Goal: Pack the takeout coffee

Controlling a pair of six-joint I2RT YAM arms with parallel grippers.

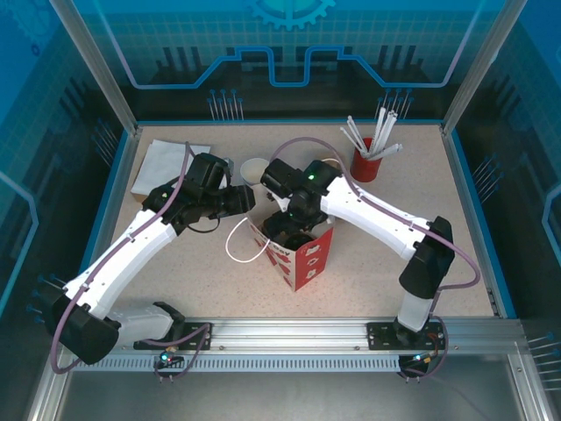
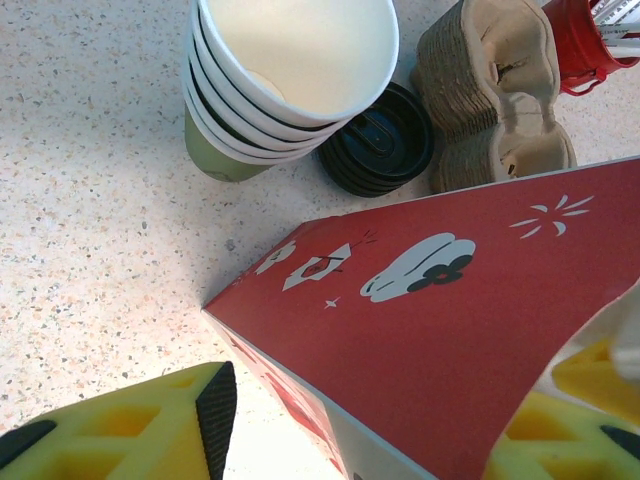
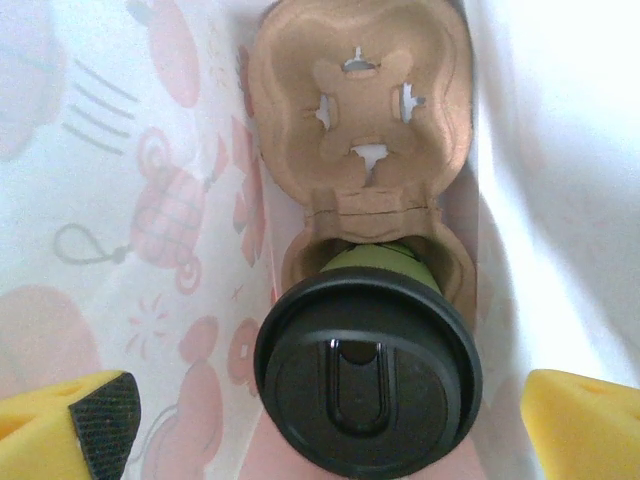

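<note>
Top camera sits high behind the arm bases, looking down and forward over the whole counter [image 1: 377,263], bag [image 1: 307,259] dead centre. Left wrist camera's low, just outside the bag, tilted down past its red wall toward the cup stack [image 2: 285,80] beyond, close in. Right wrist camera's inside the bag, staring straight down onto the coffee [image 3: 368,375], very near. Top and left wrist share the bag's outside and the straw cup [image 1: 368,162] behind it.

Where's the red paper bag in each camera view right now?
Top external: red paper bag stands at the table's centre.
Left wrist: its red outer wall runs across the lower right.
Right wrist: its white inner walls surround the takeout coffee.
Shared landmark: red straw cup, in top external and left wrist.
</note>
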